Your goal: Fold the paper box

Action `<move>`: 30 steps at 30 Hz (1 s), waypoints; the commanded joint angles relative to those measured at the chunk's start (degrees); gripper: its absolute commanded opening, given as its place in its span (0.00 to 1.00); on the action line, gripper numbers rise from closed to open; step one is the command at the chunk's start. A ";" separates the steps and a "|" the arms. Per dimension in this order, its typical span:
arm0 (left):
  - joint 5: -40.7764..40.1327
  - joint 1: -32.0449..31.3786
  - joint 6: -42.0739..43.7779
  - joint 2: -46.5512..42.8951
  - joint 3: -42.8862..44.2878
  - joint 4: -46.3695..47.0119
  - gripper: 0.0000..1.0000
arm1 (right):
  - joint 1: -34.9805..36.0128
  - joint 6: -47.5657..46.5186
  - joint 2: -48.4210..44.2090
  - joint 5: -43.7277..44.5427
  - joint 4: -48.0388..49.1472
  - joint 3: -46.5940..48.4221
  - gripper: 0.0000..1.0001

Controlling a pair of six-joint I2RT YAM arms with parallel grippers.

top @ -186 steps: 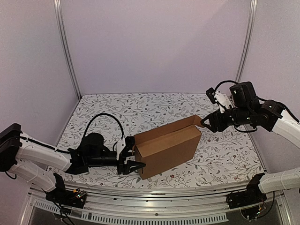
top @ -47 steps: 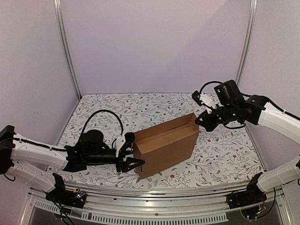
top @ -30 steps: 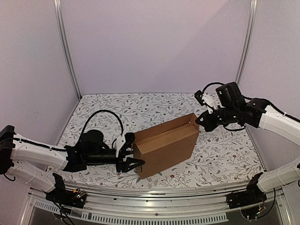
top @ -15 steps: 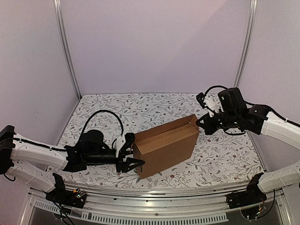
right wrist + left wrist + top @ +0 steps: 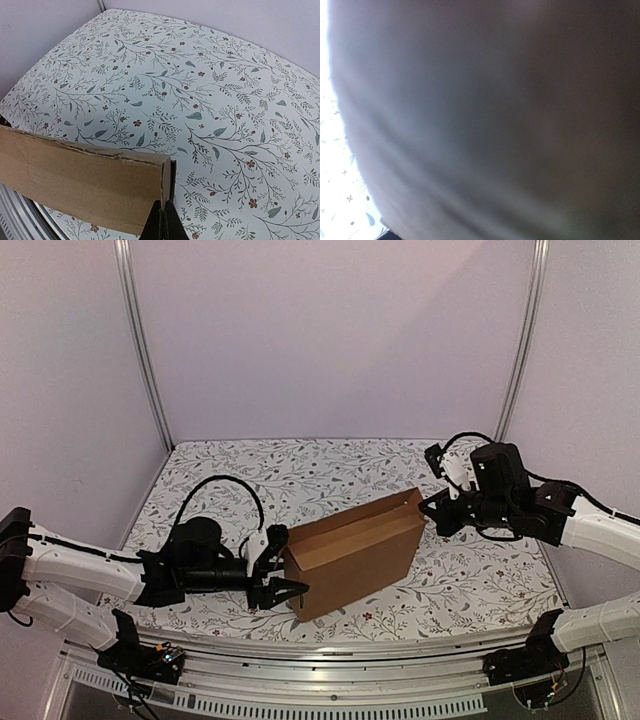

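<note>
The paper box [image 5: 355,550] stands on its long edge in the middle of the table, a brown carton angled from near left to far right. My left gripper [image 5: 283,566] straddles its left end, one finger behind and one in front, shut on the box. In the left wrist view, blurred cardboard [image 5: 495,125] fills the frame and hides the fingers. My right gripper [image 5: 428,510] is shut, its tip against the box's upper right end. In the right wrist view the closed fingertips [image 5: 163,206] touch the vertical end edge of the box [image 5: 80,180].
The floral tablecloth [image 5: 300,465] covers the table, bordered by lilac walls at the back and sides. A metal rail [image 5: 330,655] runs along the near edge between the arm bases.
The right arm has sunk and drifted left while its shut tip stays at the box's right end. That end flap, sticking out earlier, now lies in. The left arm is still.
</note>
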 commanded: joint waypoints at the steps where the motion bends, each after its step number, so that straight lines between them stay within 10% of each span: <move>1: -2.04 0.13 -0.91 0.51 0.60 -5.24 0.34 | 2.43 2.75 0.71 2.39 -4.56 -3.75 0.00; 17: -9.57 0.46 -4.71 -9.46 -2.87 -9.28 0.62 | 4.93 6.37 -3.01 9.29 -2.89 -5.57 0.00; 25: -14.92 0.63 -6.45 -14.80 -6.55 -9.77 0.99 | 8.64 8.32 -5.18 15.85 -1.14 -6.56 0.00; 30: -15.44 0.73 -7.96 -16.55 -5.89 -12.91 0.99 | 11.07 9.44 -5.70 20.39 -0.87 -6.39 0.00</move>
